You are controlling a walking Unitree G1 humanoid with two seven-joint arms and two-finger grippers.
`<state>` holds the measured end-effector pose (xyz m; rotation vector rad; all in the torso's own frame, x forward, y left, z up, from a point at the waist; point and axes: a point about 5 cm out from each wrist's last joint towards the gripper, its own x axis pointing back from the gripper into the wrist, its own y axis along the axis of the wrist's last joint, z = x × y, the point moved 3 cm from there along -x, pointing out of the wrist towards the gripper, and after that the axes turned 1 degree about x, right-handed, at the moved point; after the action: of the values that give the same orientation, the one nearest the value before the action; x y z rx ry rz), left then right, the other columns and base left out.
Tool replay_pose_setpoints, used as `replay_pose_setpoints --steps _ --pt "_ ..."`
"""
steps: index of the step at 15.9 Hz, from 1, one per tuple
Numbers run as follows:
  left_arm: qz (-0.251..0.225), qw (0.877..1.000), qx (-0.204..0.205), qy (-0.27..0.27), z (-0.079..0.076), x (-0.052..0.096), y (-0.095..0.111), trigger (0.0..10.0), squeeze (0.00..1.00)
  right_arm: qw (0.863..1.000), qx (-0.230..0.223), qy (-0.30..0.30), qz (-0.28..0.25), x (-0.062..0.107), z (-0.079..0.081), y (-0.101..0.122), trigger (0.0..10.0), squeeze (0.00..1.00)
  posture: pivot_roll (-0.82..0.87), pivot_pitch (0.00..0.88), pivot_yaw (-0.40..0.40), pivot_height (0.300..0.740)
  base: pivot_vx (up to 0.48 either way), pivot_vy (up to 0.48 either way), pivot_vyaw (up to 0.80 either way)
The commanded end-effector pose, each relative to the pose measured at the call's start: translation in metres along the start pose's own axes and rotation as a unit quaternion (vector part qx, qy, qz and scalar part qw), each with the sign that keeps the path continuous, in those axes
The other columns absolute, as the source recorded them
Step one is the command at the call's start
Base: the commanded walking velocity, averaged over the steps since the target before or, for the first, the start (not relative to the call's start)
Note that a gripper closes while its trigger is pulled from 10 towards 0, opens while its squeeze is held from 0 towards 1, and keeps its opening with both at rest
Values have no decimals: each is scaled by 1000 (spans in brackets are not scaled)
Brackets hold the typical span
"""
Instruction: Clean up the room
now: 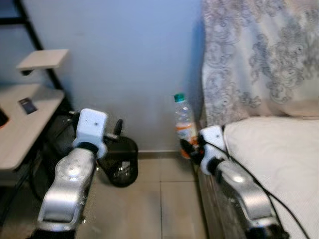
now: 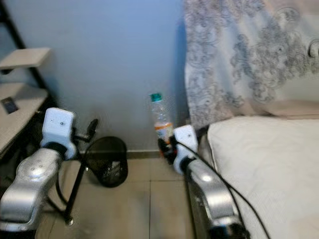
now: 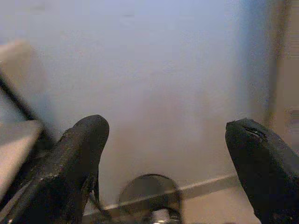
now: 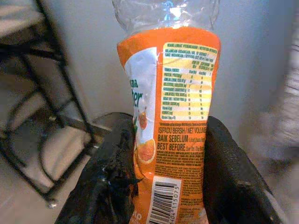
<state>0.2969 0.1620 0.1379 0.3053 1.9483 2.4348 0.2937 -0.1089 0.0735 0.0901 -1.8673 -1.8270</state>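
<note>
Pale wood surface (image 1: 30,124) at far left, well left of the bin, with a small dark flat item (image 1: 28,105) lying on it; a small shelf (image 1: 42,59) sits above on a black frame. Left pincer (image 3: 168,163) held up just left of the black mesh bin (image 1: 120,162), fingers (image 3: 74,163) spread wide, nothing between them; in its wrist view the bin's rim lies below, against the wall. Bin stands on the tiled floor (image 1: 159,204) against the blue wall (image 1: 129,64). Right of the bin, right pincer (image 4: 170,186) pinches the lower body of a clear plastic bottle (image 1: 184,122), orange label, green cap, held upright and higher than the bin. Bed (image 1: 279,164) with white mattress further right; patterned curtain (image 1: 259,55) hangs above it.
</note>
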Motion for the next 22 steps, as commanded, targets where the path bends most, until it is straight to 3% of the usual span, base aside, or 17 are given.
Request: replay_pose_setpoints --steps 1,10,12,16,22 --pt "1 1000 -8 8 7 1 1 10000 0 1000 2 5 -17 -2 6 9 10000 0 68 0 66 740 322 0 0" --pt "9 1000 -6 1 5 2 -3 10000 0 1000 -2 3 -17 -3 7 10 10000 0 68 0 73 740 321 0 0" --pt "9 1000 -6 1 5 1 -2 10000 0 1000 17 10 -12 -4 8 10 10000 0 69 0 72 740 322 0 800" --pt "10 1000 -6 2 4 1 -3 10000 0 1000 15 4 -11 -4 5 11 10000 0 64 0 70 740 322 0 800" --pt "13 1000 -5 1 4 0 -5 10000 0 1000 12 -4 -4 -3 -2 8 10000 0 62 0 68 740 321 0 0"
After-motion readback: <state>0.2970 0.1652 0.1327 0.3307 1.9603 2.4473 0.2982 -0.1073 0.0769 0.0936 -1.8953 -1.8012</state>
